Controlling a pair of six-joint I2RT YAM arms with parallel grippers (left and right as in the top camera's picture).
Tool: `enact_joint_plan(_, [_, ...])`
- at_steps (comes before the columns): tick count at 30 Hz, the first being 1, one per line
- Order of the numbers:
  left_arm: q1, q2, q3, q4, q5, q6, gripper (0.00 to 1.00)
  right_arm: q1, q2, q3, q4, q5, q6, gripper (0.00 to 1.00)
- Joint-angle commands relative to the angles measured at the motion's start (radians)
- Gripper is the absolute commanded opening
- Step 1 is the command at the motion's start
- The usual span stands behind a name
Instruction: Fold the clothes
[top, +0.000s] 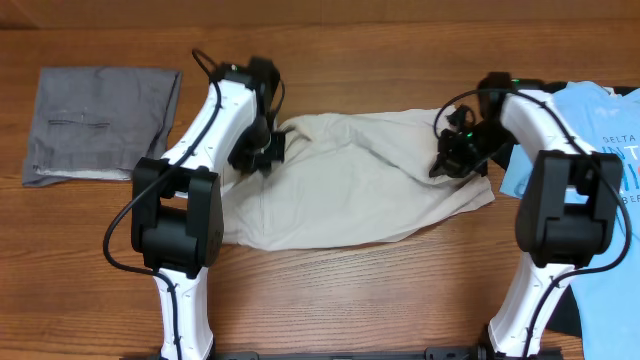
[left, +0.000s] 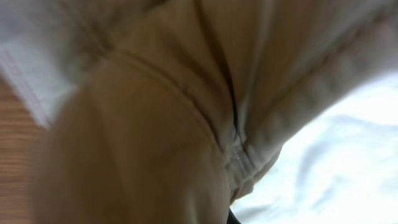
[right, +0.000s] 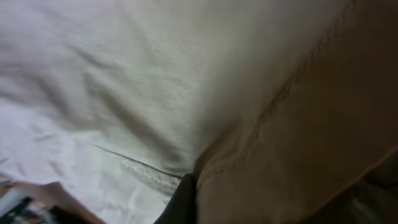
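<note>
The beige trousers are spread across the middle of the wooden table, lying crosswise between the two arms, rumpled and only partly flattened. The upper left edge of the cloth is met by the left gripper, and the right-hand end by the right gripper. Both pairs of fingers are closed, and each is pinched on the trouser fabric. Both wrist views are filled almost wholly by bunched khaki cloth drawn up close to the lens. In the left wrist view a stitched seam is seen running down through a fold. In the right wrist view a seam and a hemmed edge are seen, with a dark finger just showing at the bottom (little more than a sliver of it).

The surface is bare brown wood with a grain running left to right. At its far left a pair of grey folded trousers is laid flat, close beside the left end of the beige pair. At the far right a light blue T-shirt with pale lettering is partly covered by the right arm, and its near edge lies just beside the right end of the beige cloth. Nothing of the room beyond the tabletop can be made out.
</note>
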Motion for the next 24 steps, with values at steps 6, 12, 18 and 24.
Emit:
enact_joint_plan(6, [0.026,-0.025,-0.214,0.132,-0.016,-0.021,0.04,0.084,-0.023,-0.043,0.036,0.239,0.138,0.04])
enact_joint_plan(12, [0.042,-0.025,-0.302,0.280,-0.028,-0.021,0.04,0.109,-0.018,-0.127,0.192,0.239,0.145,0.04])
enact_joint_plan(18, [0.053,-0.025,-0.344,0.463,-0.084,-0.017,0.04,0.109,-0.010,-0.197,0.432,0.240,0.150,0.04])
enact_joint_plan(24, [0.054,-0.025,-0.369,0.626,-0.146,-0.016,0.04,0.109,0.010,-0.223,0.608,0.239,0.183,0.04])
